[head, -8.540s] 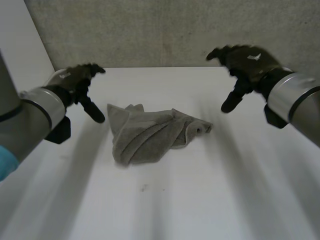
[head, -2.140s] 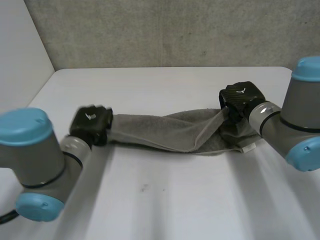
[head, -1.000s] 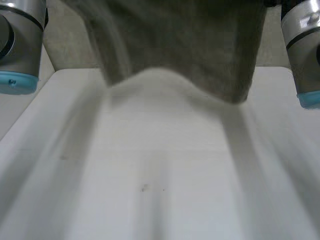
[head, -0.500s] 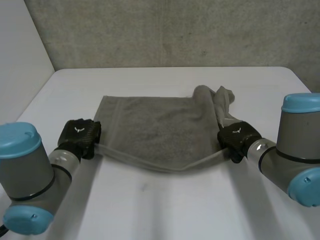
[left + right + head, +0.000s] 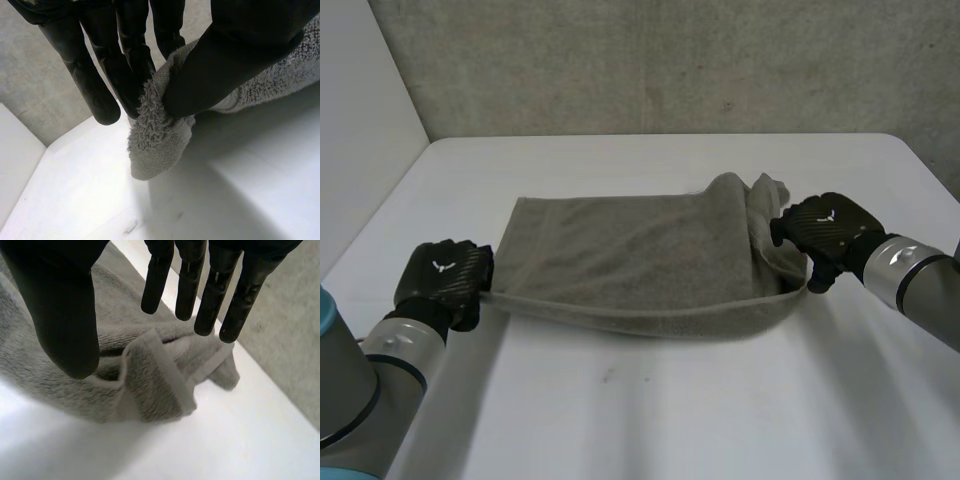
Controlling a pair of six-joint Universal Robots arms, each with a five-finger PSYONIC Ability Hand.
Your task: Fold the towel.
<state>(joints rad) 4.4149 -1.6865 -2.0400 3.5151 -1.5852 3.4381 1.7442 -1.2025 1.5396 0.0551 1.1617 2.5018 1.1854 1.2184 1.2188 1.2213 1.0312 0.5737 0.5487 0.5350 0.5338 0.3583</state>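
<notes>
Grey towel [image 5: 640, 255] lay spread mid white table [image 5: 650, 430], right end bunched into folds. At the near-left corner the left hand [image 5: 445, 282] had the thumb [image 5: 225, 70] pinching that corner against its fingers [image 5: 132, 75], with the corner held just off the table. The right hand [image 5: 825, 228] sat over the bunched end, its fingers straight, slightly spread, clear of the thumb, gripping nothing.

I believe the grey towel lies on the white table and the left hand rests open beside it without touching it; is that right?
Not quite: the left hand pinches a corner of the towel between thumb and fingers, as the left wrist view shows. The rest holds.
</notes>
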